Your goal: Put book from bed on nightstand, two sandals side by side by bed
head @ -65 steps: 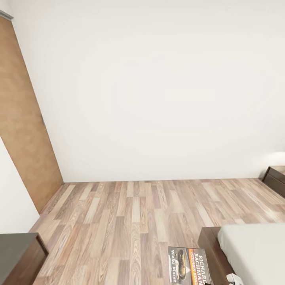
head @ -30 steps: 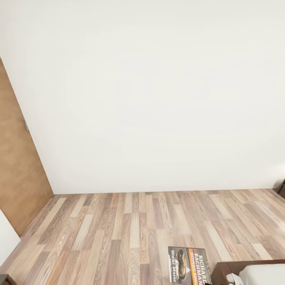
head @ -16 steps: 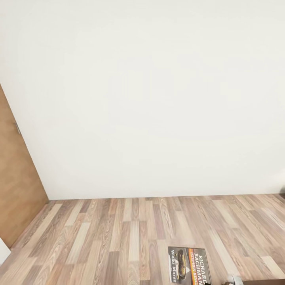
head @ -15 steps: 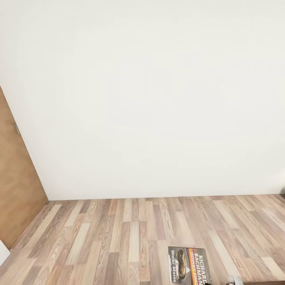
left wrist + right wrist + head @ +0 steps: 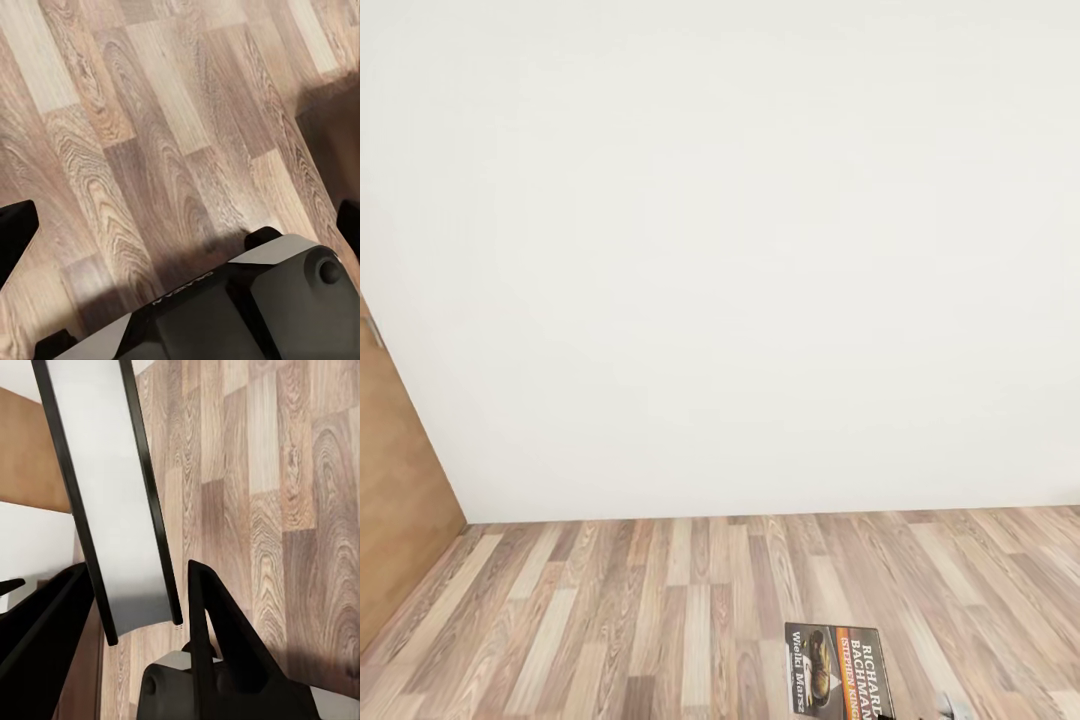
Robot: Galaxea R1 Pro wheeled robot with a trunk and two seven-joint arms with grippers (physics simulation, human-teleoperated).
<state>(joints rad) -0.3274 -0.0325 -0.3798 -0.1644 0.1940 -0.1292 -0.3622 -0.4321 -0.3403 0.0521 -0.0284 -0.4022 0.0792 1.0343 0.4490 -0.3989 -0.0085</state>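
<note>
Right gripper (image 5: 127, 585) is clamped on the book (image 5: 105, 472). The wrist view has it edge-on, pale pages between dark covers, one black finger on each side. Left gripper (image 5: 180, 225) is spread wide with nothing between the fingers and plank floor (image 5: 150, 150) below it.

In the head view the book (image 5: 835, 668) sits at the same spot near the bottom edge as 2.2 s ago, cover up and orange band readable. It is riding with us, off the bed and not set down.

What changed is the camera, not the things. Our base/trunk has swung, so the bed corner and the dark cabinets have slid out of frame. The brown door (image 5: 400, 480) has drifted toward the left edge. Ahead is white wall (image 5: 720, 250) over floor.

Our read: the pick is done and we're mid-transit. We likely need to keep turning to find a nightstand. The sandals come after that.
</note>
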